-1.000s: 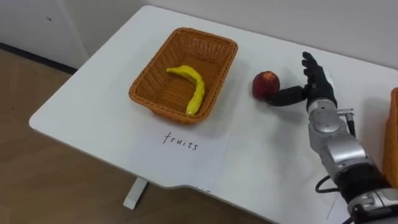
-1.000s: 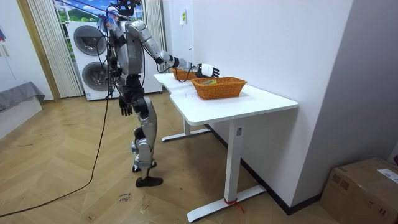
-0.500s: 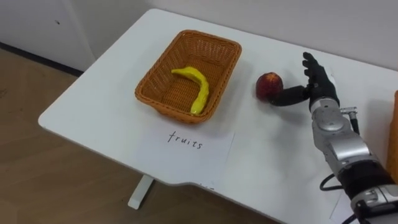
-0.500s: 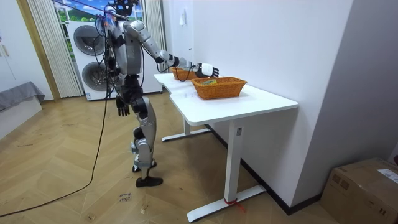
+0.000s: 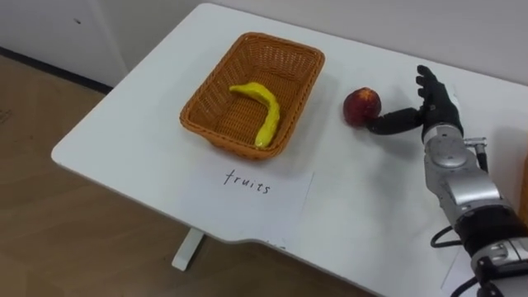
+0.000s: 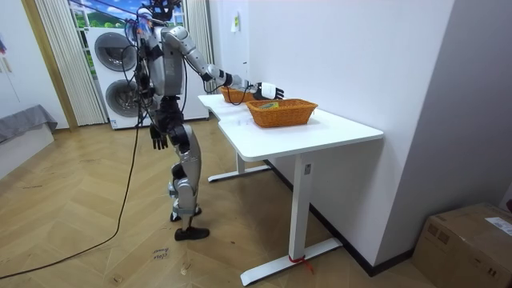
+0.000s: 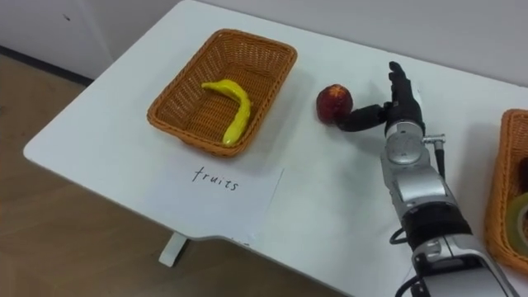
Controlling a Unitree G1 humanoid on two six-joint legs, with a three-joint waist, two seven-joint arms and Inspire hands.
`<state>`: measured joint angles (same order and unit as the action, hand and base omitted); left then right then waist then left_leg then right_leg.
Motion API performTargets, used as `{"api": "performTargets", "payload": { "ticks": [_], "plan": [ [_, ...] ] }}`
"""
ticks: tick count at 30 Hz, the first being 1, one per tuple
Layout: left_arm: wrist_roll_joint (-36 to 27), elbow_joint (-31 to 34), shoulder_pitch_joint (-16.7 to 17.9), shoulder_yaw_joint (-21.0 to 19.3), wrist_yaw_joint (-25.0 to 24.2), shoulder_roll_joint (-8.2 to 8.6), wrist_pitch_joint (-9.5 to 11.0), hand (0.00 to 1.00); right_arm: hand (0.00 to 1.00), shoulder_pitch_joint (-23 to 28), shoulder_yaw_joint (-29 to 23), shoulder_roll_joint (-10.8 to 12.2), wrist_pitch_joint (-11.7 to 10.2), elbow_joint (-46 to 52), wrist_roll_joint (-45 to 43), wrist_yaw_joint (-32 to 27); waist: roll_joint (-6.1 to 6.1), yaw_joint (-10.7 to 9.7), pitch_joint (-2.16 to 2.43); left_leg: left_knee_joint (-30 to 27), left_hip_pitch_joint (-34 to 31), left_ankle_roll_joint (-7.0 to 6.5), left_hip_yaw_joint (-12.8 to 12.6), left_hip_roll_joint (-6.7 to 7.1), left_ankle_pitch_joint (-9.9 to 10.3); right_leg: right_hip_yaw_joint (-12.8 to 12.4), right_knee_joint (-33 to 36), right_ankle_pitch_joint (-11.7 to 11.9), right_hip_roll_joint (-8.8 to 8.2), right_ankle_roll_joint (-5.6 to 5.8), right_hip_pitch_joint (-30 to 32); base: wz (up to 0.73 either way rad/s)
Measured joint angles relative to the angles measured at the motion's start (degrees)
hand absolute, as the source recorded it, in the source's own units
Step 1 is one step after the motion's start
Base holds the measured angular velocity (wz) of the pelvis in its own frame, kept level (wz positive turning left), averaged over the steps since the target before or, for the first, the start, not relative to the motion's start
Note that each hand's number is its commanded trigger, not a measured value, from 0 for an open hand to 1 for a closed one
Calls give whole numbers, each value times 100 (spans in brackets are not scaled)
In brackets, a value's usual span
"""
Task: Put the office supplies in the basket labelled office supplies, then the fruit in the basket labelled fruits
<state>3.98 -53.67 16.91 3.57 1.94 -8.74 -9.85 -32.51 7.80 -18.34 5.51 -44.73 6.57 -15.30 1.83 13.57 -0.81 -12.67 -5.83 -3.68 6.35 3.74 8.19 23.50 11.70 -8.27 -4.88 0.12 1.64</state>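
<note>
In the left eye view the small round red fruit (image 5: 361,106) sits on the white worktop (image 5: 124,140), near the right side of the orange woven wicker basket (image 5: 231,142), which holds a curved yellow banana (image 5: 262,111). A white paper sheet with a handwritten word (image 5: 252,190) lies in front of that basket. The right hand (image 5: 435,111) stands at the fruit's right with its fingers (image 5: 428,85) straight and pointing level, towards the wall. It holds nothing, and only the outstretched thumb touches the fruit low down. For a sound grasp, I judge the palm should close in on the fruit before the fingers curl round it, since a thumb nudge alone could roll it away. The room view shows the robot upright at the worktop's end on the room view's left, its right arm out over the worktop and its left hand (image 6: 158,138) hanging at its side, with open floor around. In the right eye view bare worktop lies between fruit and basket, leaving room for a low lift over the rim. A second wicker basket (image 7: 497,190) at the right edge, well apart from the hand, holds what may be a tape roll.
</note>
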Motion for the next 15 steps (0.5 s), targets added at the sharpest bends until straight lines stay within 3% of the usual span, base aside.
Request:
{"api": "performTargets", "payload": {
  "ticks": [2, 15],
  "plan": [
    [0, -98, -70, 0, -6, 0, 14, 0, 0, 0, 1, -1, 0, 0, -26, 1, 24, 35, -21, 2, -17, 1, -6, 0, 1, 2, 0, 0, 3, 0, 15, 0],
    [6, -155, -292, 3, 22, 1, 12, 0, 0, -27, 280, 3, 0, -135, -741, 114, 43, 157, -26, 1, -96, -1, 21, 10, 0, 20, 3, 2, 13, -1, 77, 0]
  ]
}}
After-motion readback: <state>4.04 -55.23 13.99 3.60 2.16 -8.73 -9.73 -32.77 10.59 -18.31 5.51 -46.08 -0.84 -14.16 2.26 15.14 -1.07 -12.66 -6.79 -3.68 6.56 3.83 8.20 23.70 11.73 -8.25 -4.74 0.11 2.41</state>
